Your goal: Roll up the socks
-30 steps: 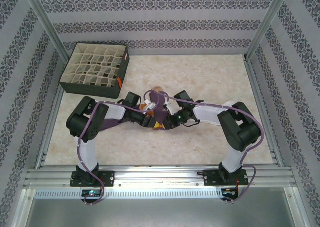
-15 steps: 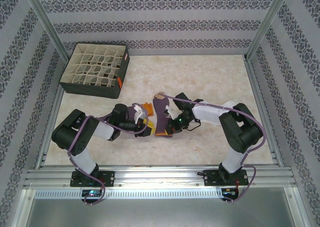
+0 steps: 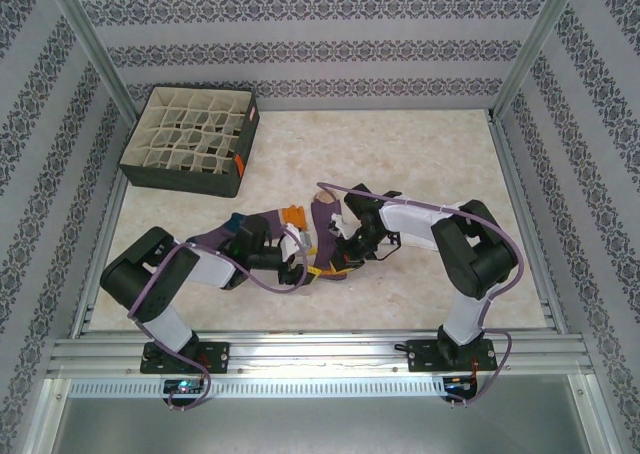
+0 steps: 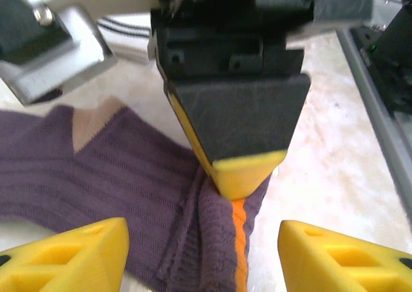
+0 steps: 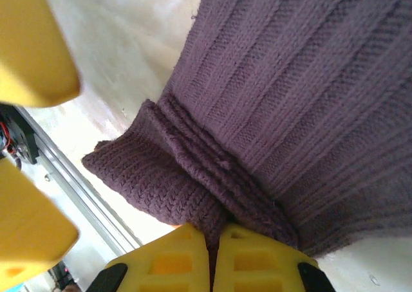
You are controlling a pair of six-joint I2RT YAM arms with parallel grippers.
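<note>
Two purple socks [image 3: 321, 217] lie bunched mid-table, an orange toe [image 3: 293, 214] showing at their left. My right gripper [image 5: 215, 260] is shut on a pinched fold of the ribbed purple sock [image 5: 302, 80]. In the left wrist view its yellow tip [image 4: 248, 173] bites the sock [image 4: 116, 176] beside an orange stripe [image 4: 239, 240]. My left gripper [image 4: 206, 256] is open, its fingers [image 4: 64, 253] straddling the same fold without touching it. From above, the left gripper [image 3: 303, 267] and right gripper [image 3: 338, 262] face each other low over the table. White fabric with black stripes [image 4: 122, 28] peeks behind.
A dark box with beige grid dividers [image 3: 240, 159] stands at the back left. Metal frame rails [image 3: 300, 349] run along the near edge and the sides. Bare marbled tabletop [image 3: 440, 154] spreads to the back right.
My left gripper has opened and let go of the sock, and its arm has shifted a little toward the near edge. The right gripper stays shut on the sock and has drawn it slightly the same way.
</note>
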